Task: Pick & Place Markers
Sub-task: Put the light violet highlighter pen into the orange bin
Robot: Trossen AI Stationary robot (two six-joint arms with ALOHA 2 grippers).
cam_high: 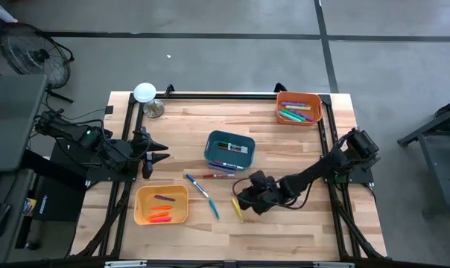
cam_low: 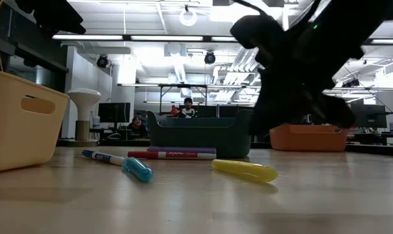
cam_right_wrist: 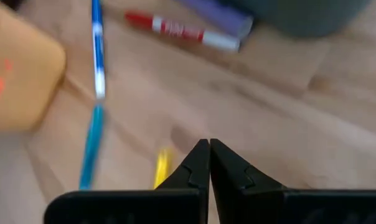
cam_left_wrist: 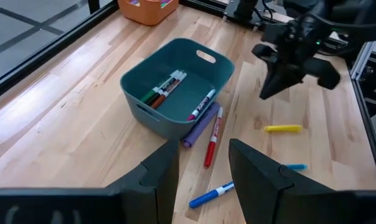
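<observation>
From above, your right gripper (cam_high: 243, 199) hangs beside the short yellow plastic marker (cam_high: 237, 209) lying loose on the wooden table (cam_high: 299, 164). Its wrist view shows fingers pressed together, empty: you've likely missed; reopen, realign. Left gripper (cam_high: 159, 152) waits, parted.

A yellow marker (cam_low: 244, 171), a red marker (cam_low: 172, 155) and a teal bin (cam_high: 229, 149) are seen on pale wood.

The wooden desk (cam_high: 299, 223) carries a teal bin (cam_high: 229, 147) mid-desk. Red (cam_high: 218, 176), blue (cam_high: 197, 185) and yellow (cam_high: 237, 208) markers lie just beside it; orange (cam_high: 299, 108) and yellow (cam_high: 162, 205) bins sit farther off.
</observation>
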